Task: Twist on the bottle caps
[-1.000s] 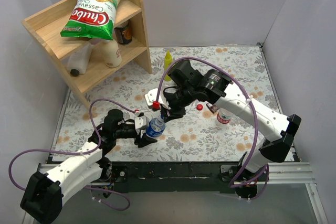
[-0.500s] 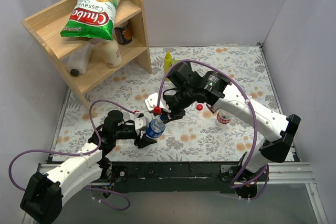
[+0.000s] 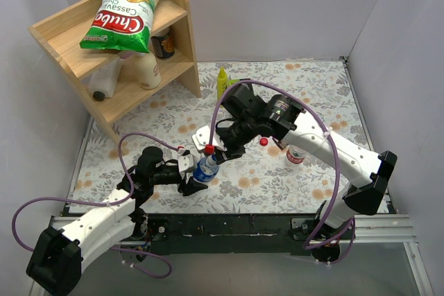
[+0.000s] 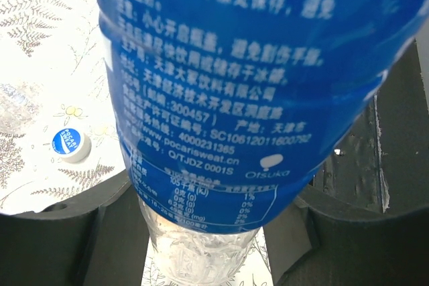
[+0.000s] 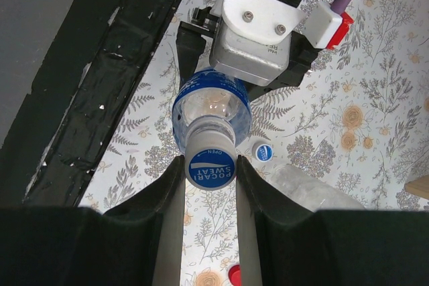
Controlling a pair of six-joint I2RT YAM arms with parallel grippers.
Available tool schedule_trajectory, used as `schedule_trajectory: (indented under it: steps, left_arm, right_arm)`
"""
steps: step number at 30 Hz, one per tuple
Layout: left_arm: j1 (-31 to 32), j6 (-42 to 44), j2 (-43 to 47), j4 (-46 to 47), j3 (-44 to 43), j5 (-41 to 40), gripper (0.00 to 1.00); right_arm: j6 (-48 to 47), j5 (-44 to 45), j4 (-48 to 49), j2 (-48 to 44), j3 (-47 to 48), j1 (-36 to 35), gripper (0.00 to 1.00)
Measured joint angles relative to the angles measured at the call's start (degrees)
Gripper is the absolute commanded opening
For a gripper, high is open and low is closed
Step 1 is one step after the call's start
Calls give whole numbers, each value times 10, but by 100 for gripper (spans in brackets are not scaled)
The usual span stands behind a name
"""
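My left gripper (image 3: 191, 175) is shut on the blue-labelled bottle (image 3: 203, 169) and holds it tilted above the mat; in the left wrist view the label (image 4: 255, 85) fills the frame between the jaws (image 4: 208, 246). My right gripper (image 3: 215, 152) is at the bottle's neck. In the right wrist view it (image 5: 210, 169) is shut on the blue cap (image 5: 210, 159) sitting on that bottle (image 5: 211, 108). A second blue cap (image 5: 262, 153) and a red cap (image 3: 263, 141) lie on the mat. The unlabelled bottle (image 5: 308, 189) lies beside them. The red-and-white-labelled bottle (image 3: 296, 154) stands to the right.
A yellow squeeze bottle (image 3: 221, 82) stands at the back of the floral mat (image 3: 312, 88). A wooden shelf (image 3: 114, 46) at the back left holds a chips bag and cream-white bottles. The black table edge (image 3: 229, 223) runs along the front.
The right wrist has turned at the bottle's neck with the cap between its fingers. The left arm and the bottle have stayed put.
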State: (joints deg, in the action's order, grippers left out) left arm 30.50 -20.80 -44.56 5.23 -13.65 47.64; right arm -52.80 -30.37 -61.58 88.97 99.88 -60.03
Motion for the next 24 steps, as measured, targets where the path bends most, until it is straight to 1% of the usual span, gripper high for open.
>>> schedule_trajectory:
  steps: [10, 20, 24]
  left_arm:
    - [0, -16, 6, 12, 13, -15, 0]
    - [0, -47, 6, 40, 20, -23, 0]
    - [0, -47, 10, 42, 21, -26, 0]
  right_arm:
    - [11, 19, 6, -1, -11, 0, 22]
    - [32, 57, 61, -21, -40, -9, 21]
    - [32, 61, 63, -22, -41, -13, 23]
